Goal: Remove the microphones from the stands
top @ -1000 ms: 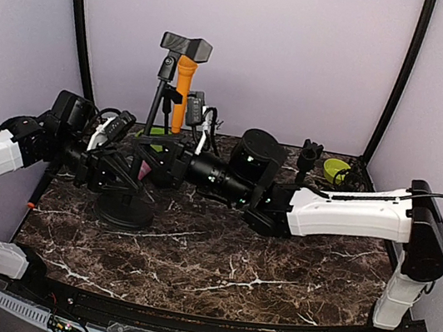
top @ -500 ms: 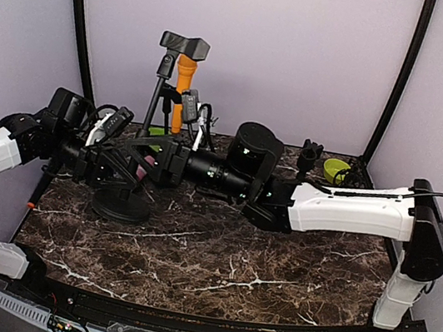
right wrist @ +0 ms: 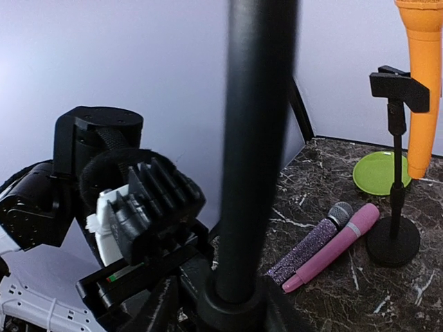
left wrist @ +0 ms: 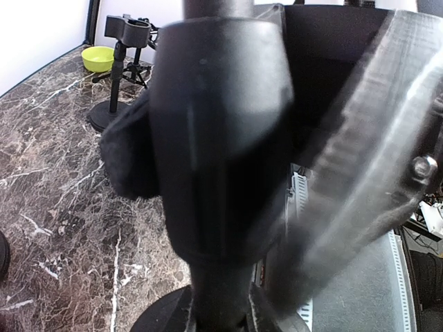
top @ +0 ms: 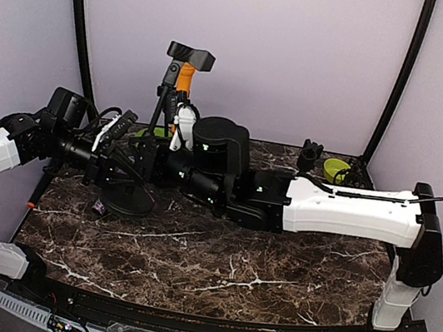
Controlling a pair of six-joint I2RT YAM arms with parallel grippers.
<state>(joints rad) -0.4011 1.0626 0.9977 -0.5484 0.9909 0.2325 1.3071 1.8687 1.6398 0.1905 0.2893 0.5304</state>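
Observation:
An orange microphone (top: pixel 184 81) (right wrist: pixel 421 83) hangs in the black clip (top: pixel 191 54) at the top of a short stand behind a tall black one (top: pixel 161 110), whose round base (top: pixel 133 203) is held up off the marble table. My left gripper (top: pixel 123 169) (left wrist: pixel 220 315) is shut on the tall stand's lower pole, and a thick black collar (left wrist: pixel 218 131) fills its view. My right gripper (top: pixel 146 159) (right wrist: pixel 232 308) reaches in from the right. Its fingers stand on either side of the same pole (right wrist: pixel 256 138), just above a collar. Whether they press on it is unclear.
A pink microphone (right wrist: pixel 342 243) and a purple glitter one (right wrist: pixel 310 243) lie on the table by the short round-based stand (right wrist: pixel 394 145) and a green plate (right wrist: pixel 379 173). Another short stand (top: pixel 310 157) and a green bowl (top: pixel 336 169) sit back right.
My right arm has swung left and its wrist has risen, bringing the gripper lower on the pole beside my left gripper. The stand's top has shifted slightly right.

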